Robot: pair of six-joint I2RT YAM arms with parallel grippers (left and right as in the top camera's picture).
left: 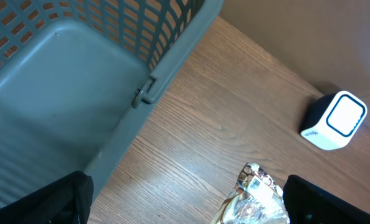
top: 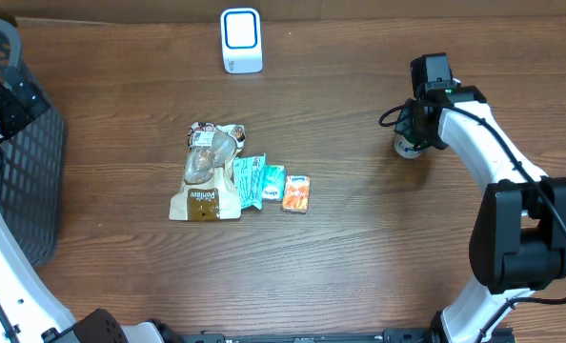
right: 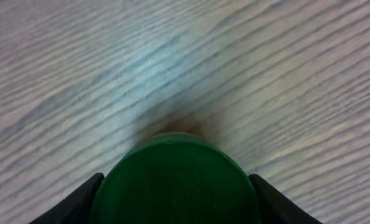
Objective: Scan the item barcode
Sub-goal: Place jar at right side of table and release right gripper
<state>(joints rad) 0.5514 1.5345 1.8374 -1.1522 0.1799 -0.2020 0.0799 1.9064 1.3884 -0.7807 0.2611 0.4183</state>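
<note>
1. Nearest the lens, in the right wrist view, a green cap (right: 175, 180) fills the lower frame, with a dark finger (right: 79, 199) of the right gripper (right: 175, 208) pressed close on each side. The jaws appear clenched on the round thing under that cap.

2. From overhead, the same gripper (top: 412, 129) points down at a small tub (top: 407, 147) standing on the table (top: 359, 248), to the right of everything else. Its label and barcode cannot be made out from here.

3. At mid-table lies a loose heap: a brown bag (top: 205, 186), teal packets (top: 257, 181) and an orange packet (top: 296, 193), all touching or just beside one another and well apart from the tub.

4. The scanner (top: 241, 40) stands at the far edge, its window facing up.

5. At the far left, the left gripper (left: 185, 205) hangs wide apart and released, holding nothing, over the rim of the grey basket (left: 79, 93).

6. The step in hand looks like the pick-up. To do it well, the grip should be firm before lifting, since a round tub can slip or spin between flat fingers.

7. The carry should pass above the heap, not through it.

8. At the scanner, the tub likely needs turning slowly until its code faces the window, held just above it and steady.
</note>
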